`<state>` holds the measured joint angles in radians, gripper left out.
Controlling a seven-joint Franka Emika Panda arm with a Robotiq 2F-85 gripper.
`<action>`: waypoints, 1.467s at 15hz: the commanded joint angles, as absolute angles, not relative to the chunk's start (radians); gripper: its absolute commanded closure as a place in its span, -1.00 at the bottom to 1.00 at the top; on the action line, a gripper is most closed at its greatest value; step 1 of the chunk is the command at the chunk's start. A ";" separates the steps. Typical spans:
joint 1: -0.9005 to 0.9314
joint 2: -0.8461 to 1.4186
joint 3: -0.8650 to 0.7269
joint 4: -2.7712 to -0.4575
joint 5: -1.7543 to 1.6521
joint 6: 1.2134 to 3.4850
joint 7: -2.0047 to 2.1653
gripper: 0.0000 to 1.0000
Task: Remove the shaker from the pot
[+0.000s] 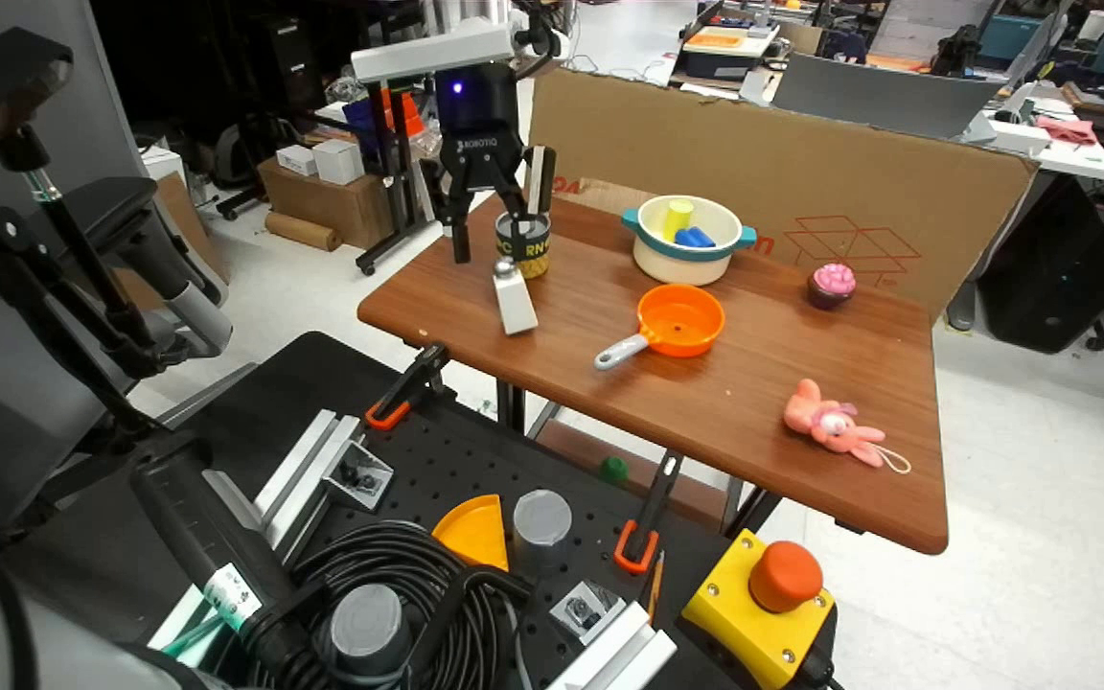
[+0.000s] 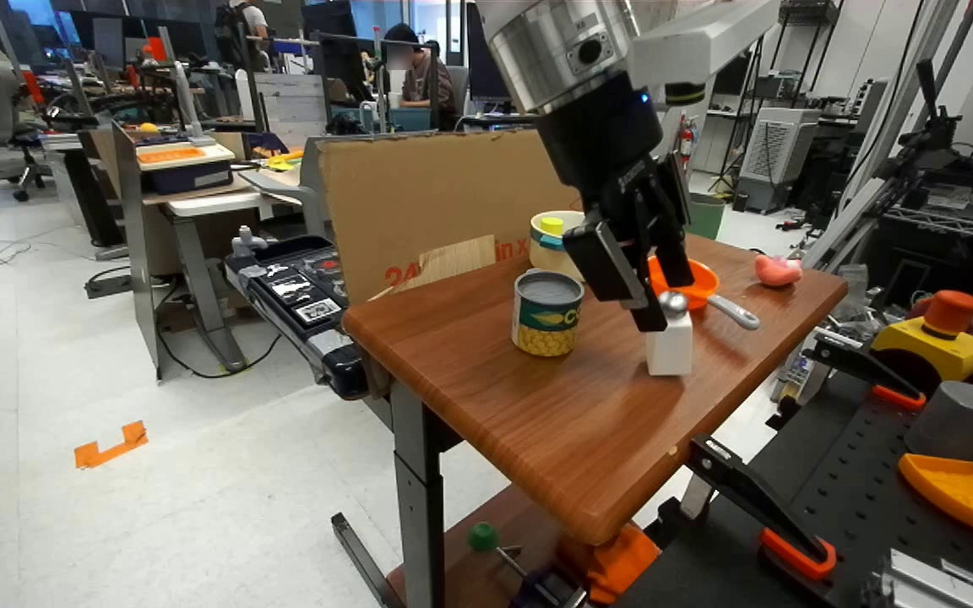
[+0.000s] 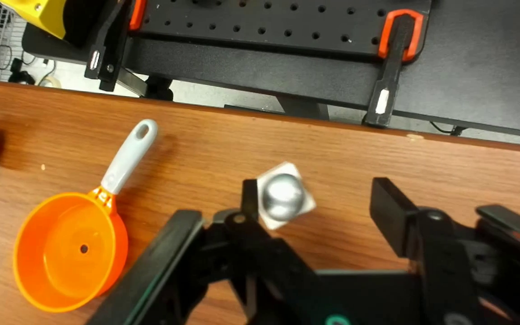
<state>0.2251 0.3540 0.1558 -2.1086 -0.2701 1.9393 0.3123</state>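
Shaker is standing on the bench, outside the pot; your end effector is hanging widely spread above, gripping nothing; you are probably best pinching the light, rigid body's flat sides

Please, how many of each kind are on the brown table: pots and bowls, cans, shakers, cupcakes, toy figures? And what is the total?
Orange pot and cream bowl: 2
Can: 1
Shaker: 1
Cupcake: 1
Toy figure: 1
Total: 6
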 commanded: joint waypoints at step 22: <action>0.195 0.200 0.140 -2.106 -0.094 1.973 0.293 -1.00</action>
<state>0.2032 0.2785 0.1480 -2.0841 -0.1334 1.9521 0.2961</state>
